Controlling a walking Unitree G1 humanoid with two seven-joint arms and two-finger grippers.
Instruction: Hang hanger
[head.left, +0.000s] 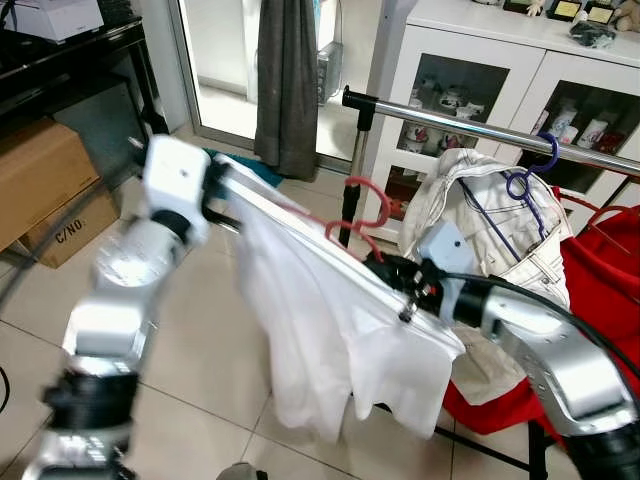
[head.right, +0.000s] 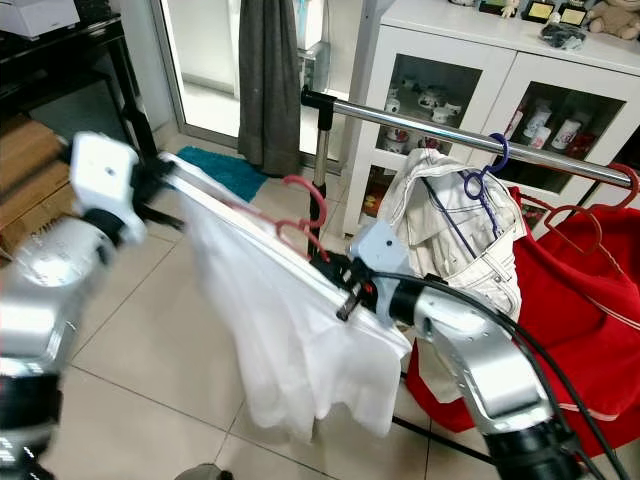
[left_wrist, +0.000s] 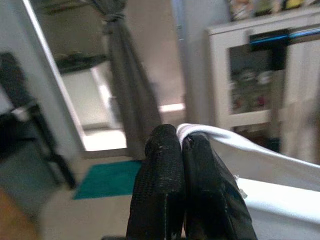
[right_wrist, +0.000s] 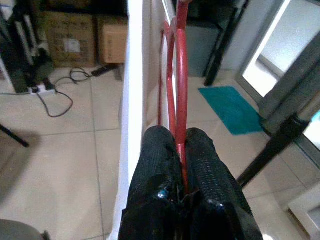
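A red hanger carries a white shirt stretched between my two arms, in front of and below the silver clothes rail. My right gripper is shut on the red hanger's wire; in the left eye view it sits at the shirt's right shoulder. My left gripper is shut on the white shirt's edge at the left shoulder. The hanger's hook points up, left of the rail's post and lower than the rail.
On the rail hang a cream jacket on a purple hanger and a red garment. A white glass-door cabinet stands behind. Cardboard boxes sit at left, a grey curtain at the back, a teal mat on the tiles.
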